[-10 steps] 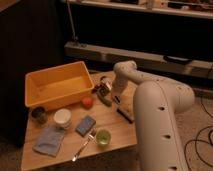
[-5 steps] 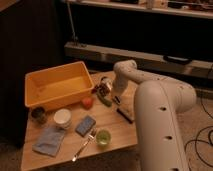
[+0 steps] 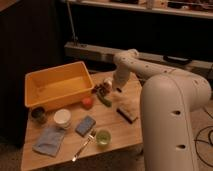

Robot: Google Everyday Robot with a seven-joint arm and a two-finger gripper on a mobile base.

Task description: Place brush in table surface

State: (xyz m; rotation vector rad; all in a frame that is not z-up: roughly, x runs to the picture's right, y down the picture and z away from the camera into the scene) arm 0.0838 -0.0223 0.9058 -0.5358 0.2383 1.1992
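The gripper (image 3: 117, 86) sits low over the table surface (image 3: 120, 131) near its far edge, just beside the right end of the yellow tub (image 3: 55, 97), with the whitish-handled brush (image 3: 107, 83) at its tip; whether the gripper is apart or clamped cannot be told.

- A yellow tub (image 3: 56, 98) is seen at the upper left.
- A white bowl (image 3: 62, 118), blue sponge (image 3: 85, 125), blue cloth (image 3: 50, 141), fork (image 3: 83, 145) and green cup (image 3: 103, 137) are spread across the lower left.
- A red ball (image 3: 88, 102) is set at centre, near the hand (image 3: 103, 90).
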